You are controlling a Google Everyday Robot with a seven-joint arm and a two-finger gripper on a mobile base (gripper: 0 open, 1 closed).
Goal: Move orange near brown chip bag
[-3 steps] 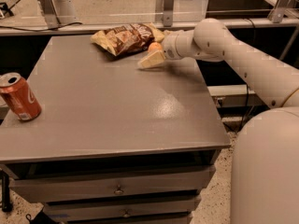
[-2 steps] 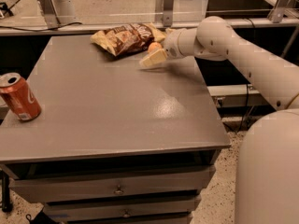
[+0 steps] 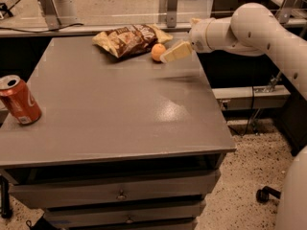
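The orange sits on the grey table near its far edge, just right of the brown chip bag and close to touching it. The bag lies flat and crinkled, with a dark brown front and tan edges. My gripper hangs just right of the orange at the far right of the table, its cream fingers apart from the fruit and open, holding nothing. The white arm reaches in from the right.
A red soda can stands at the table's left edge. The table has drawers below its front. A rail with grey posts runs behind the table. Speckled floor lies to the right.
The gripper has drawn back from the orange to the right. The orange, partly hidden by the fingers before, now rests in plain view by the chip bag.
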